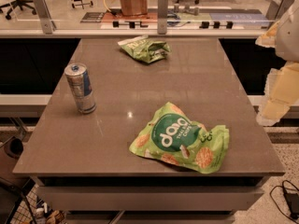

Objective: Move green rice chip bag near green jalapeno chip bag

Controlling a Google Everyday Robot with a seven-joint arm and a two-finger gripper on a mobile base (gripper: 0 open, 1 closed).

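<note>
A: Foreground?
B: I saw the green rice chip bag (180, 139) lying near the table's (196, 73) front edge. The gripper (279, 94) hung off the right side; it was open.
A: Beyond?
B: A can (80, 87) stood at left; the green jalapeno chip bag (145, 48) lay at the far edge.

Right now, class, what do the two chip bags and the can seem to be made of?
Green rice chip bag: probably thin plastic-foil film, glossy; it crinkles and glints. Green jalapeno chip bag: similar crumpled film, duller. Can: likely metal, judging by its shiny rim. The gripper hangs beyond the table's right edge, touching none.
</note>
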